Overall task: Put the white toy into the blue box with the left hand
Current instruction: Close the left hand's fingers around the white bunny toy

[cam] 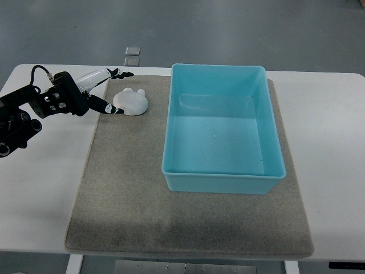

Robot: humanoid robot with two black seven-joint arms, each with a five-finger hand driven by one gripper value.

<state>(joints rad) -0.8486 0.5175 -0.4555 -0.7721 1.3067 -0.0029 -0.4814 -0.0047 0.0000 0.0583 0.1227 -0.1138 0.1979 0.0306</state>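
Nearest the camera lies one grey mat (188,222), spread on one white table (331,171) and reaching almost to its front edge. One left hand (105,91) is in view, its arm entering from the left edge; no right hand is visible. Its fingers (108,107) are spread apart and clamp nothing: the upper finger extends along the far edge of the mat, and the lower finger points rightward, its dark tip at the left edge of the toy, touching it or very nearly so; contact cannot be confirmed. One white toy (131,103) rests on the far left corner of the mat, just right of the lower fingertip and below the upper finger, so that it sits partly within the span between the two. One blue box (222,178) stands upright on the mat to the right of the toy, near it but apart, with its opening facing up and nothing inside. Two small square plates (132,55) lie on the floor beyond the table.
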